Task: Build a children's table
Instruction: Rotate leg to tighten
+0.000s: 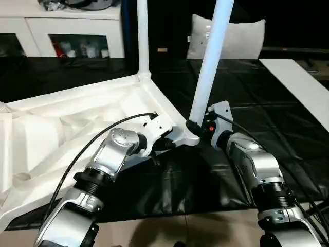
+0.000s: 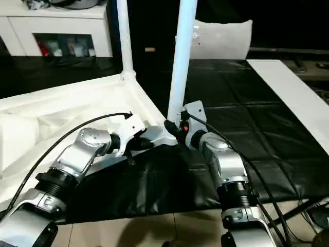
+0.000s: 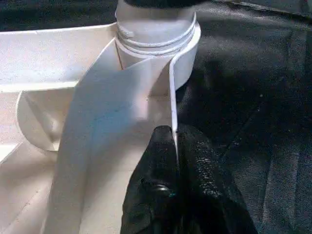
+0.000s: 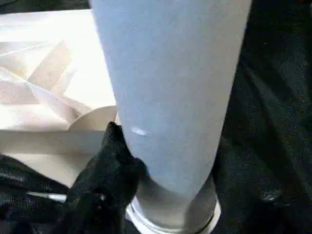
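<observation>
Table top [image 1: 61,123] lies upside down on black mat [image 1: 247,103], far leg [image 1: 142,36] already seated. Step in hand: fitting near leg [image 1: 208,67] into corner socket [image 3: 156,36]. Right gripper [image 1: 198,127] clamps that leg's base; left gripper [image 3: 174,146] pinches the rim beside the socket. Next likely: twist or press the leg home, holding it upright.

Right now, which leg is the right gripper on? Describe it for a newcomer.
Find the white tabletop lying upside down on the black mat. Two legs stand in its corner sockets; the right gripper holds the nearer leg at its base, the one that tilts, unlike the far leg.
</observation>
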Controlling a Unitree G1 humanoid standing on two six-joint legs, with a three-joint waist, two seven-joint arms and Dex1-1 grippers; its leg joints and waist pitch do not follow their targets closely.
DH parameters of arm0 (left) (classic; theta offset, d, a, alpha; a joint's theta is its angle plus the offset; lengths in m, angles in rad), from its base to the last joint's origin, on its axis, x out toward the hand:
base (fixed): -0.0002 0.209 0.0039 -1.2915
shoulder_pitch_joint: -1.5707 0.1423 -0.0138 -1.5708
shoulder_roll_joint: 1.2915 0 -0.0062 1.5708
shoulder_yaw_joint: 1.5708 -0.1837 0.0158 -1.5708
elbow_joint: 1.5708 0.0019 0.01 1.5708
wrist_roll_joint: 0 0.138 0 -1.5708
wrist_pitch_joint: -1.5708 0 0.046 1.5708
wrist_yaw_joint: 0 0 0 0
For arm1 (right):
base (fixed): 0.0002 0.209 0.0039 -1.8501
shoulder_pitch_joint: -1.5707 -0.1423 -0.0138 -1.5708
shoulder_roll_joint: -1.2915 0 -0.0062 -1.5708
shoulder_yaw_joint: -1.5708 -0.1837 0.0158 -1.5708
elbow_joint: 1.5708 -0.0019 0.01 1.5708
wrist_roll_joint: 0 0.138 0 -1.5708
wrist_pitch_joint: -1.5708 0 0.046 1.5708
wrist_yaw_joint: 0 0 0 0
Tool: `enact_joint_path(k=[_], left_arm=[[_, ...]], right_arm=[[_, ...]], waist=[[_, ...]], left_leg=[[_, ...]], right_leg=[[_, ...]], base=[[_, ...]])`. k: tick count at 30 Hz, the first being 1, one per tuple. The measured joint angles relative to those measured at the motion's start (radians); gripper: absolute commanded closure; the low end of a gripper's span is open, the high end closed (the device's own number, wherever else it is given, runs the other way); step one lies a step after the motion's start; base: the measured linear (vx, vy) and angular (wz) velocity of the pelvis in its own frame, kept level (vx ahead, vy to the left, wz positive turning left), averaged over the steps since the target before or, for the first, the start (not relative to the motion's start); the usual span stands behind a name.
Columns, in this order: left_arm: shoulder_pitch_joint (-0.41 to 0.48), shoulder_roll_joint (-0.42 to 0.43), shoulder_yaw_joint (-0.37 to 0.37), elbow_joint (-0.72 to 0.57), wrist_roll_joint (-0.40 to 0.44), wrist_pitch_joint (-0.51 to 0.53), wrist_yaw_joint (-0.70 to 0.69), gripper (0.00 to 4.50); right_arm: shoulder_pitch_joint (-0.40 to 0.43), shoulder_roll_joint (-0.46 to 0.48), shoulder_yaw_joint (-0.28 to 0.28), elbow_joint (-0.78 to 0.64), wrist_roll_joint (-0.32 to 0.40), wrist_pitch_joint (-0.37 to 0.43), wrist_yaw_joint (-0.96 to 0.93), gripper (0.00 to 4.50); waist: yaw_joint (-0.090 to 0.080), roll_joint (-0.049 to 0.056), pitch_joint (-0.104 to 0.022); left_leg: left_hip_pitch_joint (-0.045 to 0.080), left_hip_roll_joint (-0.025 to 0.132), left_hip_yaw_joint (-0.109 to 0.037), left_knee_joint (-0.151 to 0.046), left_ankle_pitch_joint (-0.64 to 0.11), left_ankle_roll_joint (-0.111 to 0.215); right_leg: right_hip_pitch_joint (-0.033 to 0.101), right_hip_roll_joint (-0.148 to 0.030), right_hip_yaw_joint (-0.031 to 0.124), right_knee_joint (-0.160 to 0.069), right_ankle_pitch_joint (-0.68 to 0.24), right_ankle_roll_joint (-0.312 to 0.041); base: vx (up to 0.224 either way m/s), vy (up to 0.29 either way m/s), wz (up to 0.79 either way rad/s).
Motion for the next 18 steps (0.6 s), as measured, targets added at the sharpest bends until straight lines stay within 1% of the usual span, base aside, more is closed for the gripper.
enact_joint_path(k=[1, 2, 4, 5, 8, 10, 12, 13, 14, 16, 17, 18], left_arm=[[0.000, 0.000, -0.001, -0.002, 0.000, -0.001, -0.001, 4.50], [0.000, 0.001, -0.005, -0.007, 0.000, -0.001, -0.002, 4.50], [0.000, 0.006, -0.012, -0.011, 0.002, -0.010, -0.007, 4.50], [0.000, 0.016, -0.020, -0.013, 0.001, -0.023, -0.022, 4.50], [0.000, 0.043, -0.032, -0.013, 0.000, -0.055, -0.059, 4.50], [0.000, 0.064, -0.043, -0.013, 0.000, -0.083, -0.093, 4.50], [0.000, 0.096, -0.050, -0.011, -0.001, -0.114, -0.134, 4.50], [0.000, 0.110, -0.058, -0.009, -0.003, -0.139, -0.161, 4.50], [0.000, 0.122, -0.067, -0.007, -0.007, -0.162, -0.185, 4.50], [0.000, 0.146, -0.074, -0.006, -0.009, -0.199, -0.223, 4.50], [0.000, 0.155, -0.079, -0.005, -0.011, -0.213, -0.240, 4.50], [0.000, 0.179, -0.088, -0.005, -0.019, -0.241, -0.286, 4.50]], right_arm=[[0.008, -0.002, 0.000, -0.010, 0.000, -0.008, 0.006, 1.75], [0.014, -0.007, 0.000, -0.016, -0.001, -0.013, 0.015, 1.49], [0.023, -0.024, 0.002, -0.024, -0.001, -0.019, 0.043, 1.41], [0.040, -0.043, 0.011, -0.042, 0.002, -0.028, 0.079, 1.28], [0.059, -0.080, 0.027, -0.057, 0.025, -0.041, 0.149, 0.95], [0.083, -0.120, 0.037, -0.076, 0.043, -0.055, 0.223, 0.83], [0.091, -0.159, 0.043, -0.085, 0.050, -0.060, 0.290, 0.60], [0.094, -0.196, 0.052, -0.090, 0.060, -0.066, 0.342, 0.60], [0.097, -0.226, 0.060, -0.096, 0.068, -0.074, 0.394, 0.44], [0.098, -0.250, 0.075, -0.096, 0.074, -0.084, 0.455, 0.28], [0.098, -0.262, 0.083, -0.095, 0.075, -0.086, 0.479, 0.28], [0.098, -0.295, 0.093, -0.091, 0.077, -0.095, 0.535, 0.28]], waist=[[0.003, 0.000, 0.000], [0.006, 0.000, 0.000], [0.012, 0.001, 0.000], [0.016, 0.001, 0.000], [0.020, 0.001, 0.001], [0.024, 0.001, 0.001], [0.027, 0.002, 0.001], [0.031, 0.002, 0.001], [0.035, 0.002, 0.002], [0.039, 0.001, 0.002], [0.040, 0.001, 0.002], [0.045, 0.001, 0.002]], left_leg=[[0.000, 0.000, 0.000, -0.001, 0.000, 0.000], [0.000, 0.000, 0.000, -0.002, 0.000, 0.000], [0.000, 0.000, 0.000, -0.003, 0.001, 0.001], [-0.001, 0.000, 0.000, -0.003, 0.001, 0.001], [-0.001, 0.000, 0.000, -0.003, 0.001, 0.001], [-0.001, 0.000, 0.000, -0.003, 0.000, 0.000], [-0.001, 0.000, 0.000, -0.002, 0.000, 0.000], [-0.001, 0.000, 0.000, -0.002, 0.000, 0.000], [-0.001, 0.000, 0.000, -0.002, 0.000, 0.000], [-0.001, 0.000, 0.000, -0.002, 0.000, 0.000], [-0.001, 0.000, 0.000, -0.002, 0.000, 0.000], [-0.001, 0.000, 0.000, -0.002, 0.001, 0.001]], right_leg=[[0.000, 0.000, 0.000, 0.000, 0.000, 0.000], [-0.001, 0.000, 0.000, 0.000, 0.000, 0.000], [-0.002, 0.001, 0.000, 0.000, 0.000, 0.000], [-0.002, 0.001, 0.000, 0.000, 0.000, 0.000], [-0.002, 0.001, 0.000, 0.000, 0.000, 0.000], [-0.002, 0.001, 0.000, -0.001, 0.000, 0.000], [-0.002, 0.000, 0.000, -0.001, 0.000, 0.000], [-0.002, 0.000, 0.000, -0.001, 0.000, 0.000], [-0.002, 0.000, 0.000, -0.001, 0.000, 0.000], [-0.002, 0.000, 0.000, -0.001, 0.000, 0.000], [-0.002, 0.000, 0.000, -0.001, 0.000, 0.000], [-0.002, 0.000, 0.000, -0.001, 0.000, 0.000]], base=[[0.000, 0.000, 0.00], [0.000, 0.000, 0.00], [0.000, 0.000, 0.00], [0.000, 0.000, 0.00], [0.000, 0.000, 0.00], [0.000, 0.000, 0.00], [0.000, 0.000, 0.00], [0.000, 0.000, 0.00], [0.000, 0.000, 0.00], [0.000, 0.000, 0.00], [0.000, 0.000, 0.00], [0.000, 0.000, 0.00]])
